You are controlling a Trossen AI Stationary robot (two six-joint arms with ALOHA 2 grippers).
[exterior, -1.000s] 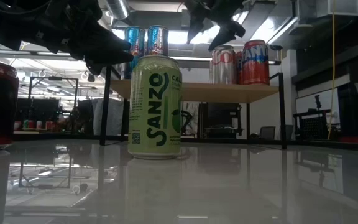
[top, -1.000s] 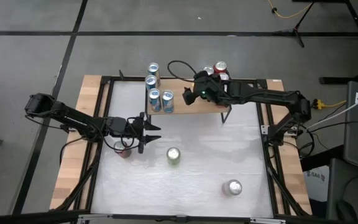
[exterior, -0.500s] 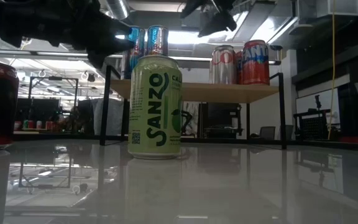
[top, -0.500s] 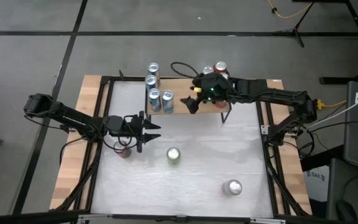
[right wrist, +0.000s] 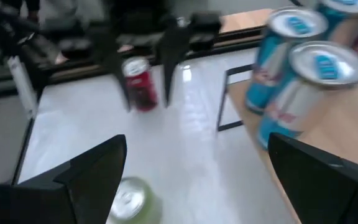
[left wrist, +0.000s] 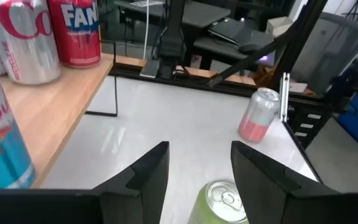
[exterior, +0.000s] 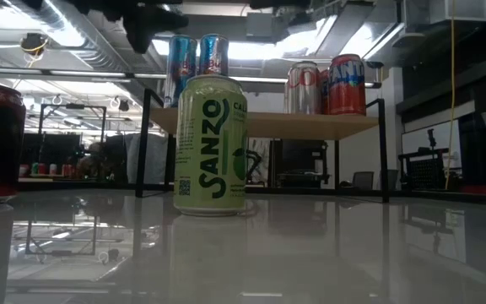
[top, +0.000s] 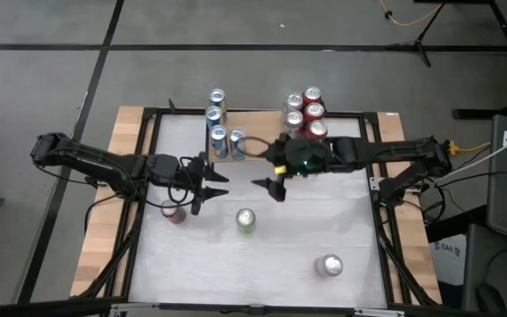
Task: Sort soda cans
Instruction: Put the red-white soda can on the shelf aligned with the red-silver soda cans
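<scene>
Left gripper [top: 218, 185] hangs part-open, empty; its wrist view shows the green can [left wrist: 219, 202] just ahead. Right gripper [top: 268, 185] gapes wide.

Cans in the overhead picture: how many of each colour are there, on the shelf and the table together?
Light blue cans: 4, all on the shelf
Pale green can: 1, on the table
Red or silver cans: 7, five on the shelf, two on the table; seen from above, their colours are hard to tell apart
Total: 12

A wooden shelf [top: 262, 150] stands at the white table's [top: 324, 220] far edge; grey floor [top: 236, 44] surrounds; a black cable [top: 253, 92] loops nearby.
</scene>
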